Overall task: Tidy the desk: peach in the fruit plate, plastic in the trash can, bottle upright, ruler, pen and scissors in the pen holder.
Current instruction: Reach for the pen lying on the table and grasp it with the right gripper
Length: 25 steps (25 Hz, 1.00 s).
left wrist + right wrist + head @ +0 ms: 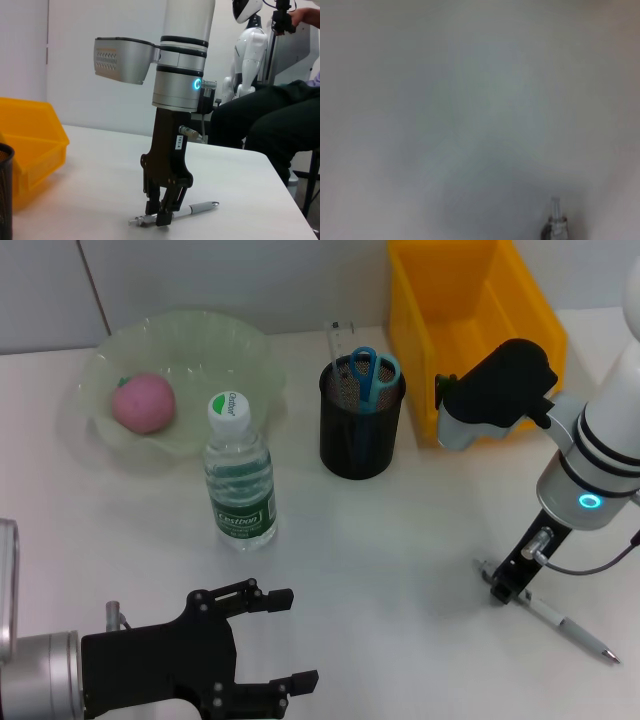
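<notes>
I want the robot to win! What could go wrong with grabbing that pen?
The right tool straddles the pen near one end, so the long free end could tilt or slip out when lifted. The pen holder already holds scissors and a ruler, so the pen may bump them going in.

My head camera looks steeply down on the counter (400,540). My left wrist camera sits low, facing sideways toward the right pincer (161,216) over the pen (197,208), also at four o'clock overhead. Right wrist camera hovers close above the counter.
</notes>
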{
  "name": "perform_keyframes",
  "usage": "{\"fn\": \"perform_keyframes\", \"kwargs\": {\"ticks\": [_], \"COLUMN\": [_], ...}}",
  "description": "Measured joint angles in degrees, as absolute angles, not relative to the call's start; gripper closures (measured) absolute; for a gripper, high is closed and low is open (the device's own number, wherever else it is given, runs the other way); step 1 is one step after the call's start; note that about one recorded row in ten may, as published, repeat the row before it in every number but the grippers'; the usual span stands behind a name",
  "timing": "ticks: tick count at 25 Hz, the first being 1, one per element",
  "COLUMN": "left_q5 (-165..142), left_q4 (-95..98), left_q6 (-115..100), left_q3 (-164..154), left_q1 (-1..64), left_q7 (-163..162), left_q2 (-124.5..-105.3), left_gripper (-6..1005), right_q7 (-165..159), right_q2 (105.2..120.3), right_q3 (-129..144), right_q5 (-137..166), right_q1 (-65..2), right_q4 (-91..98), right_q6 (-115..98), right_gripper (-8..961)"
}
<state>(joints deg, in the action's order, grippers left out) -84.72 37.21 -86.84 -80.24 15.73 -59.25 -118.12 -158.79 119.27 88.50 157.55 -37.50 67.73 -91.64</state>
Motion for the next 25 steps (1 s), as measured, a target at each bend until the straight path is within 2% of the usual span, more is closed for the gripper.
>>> {"fn": "perform_keyframes", "kwargs": {"ticks": [25], "left_q5": [-84.73], "left_q4": [37.17], "left_q6": [-86.92], "left_q3": [-80.24], "left_q1": [15.64], "left_q7": [-59.47], "left_q2": [-118.03], "left_gripper": [159], "right_q7": [-157.31], "right_q2": [119.29], "right_q3": [87.83], "right_q5": [157.31], "right_q1": [-37.09], "right_q4": [68.05], "right_q6": [-91.37], "right_gripper": [784]}}
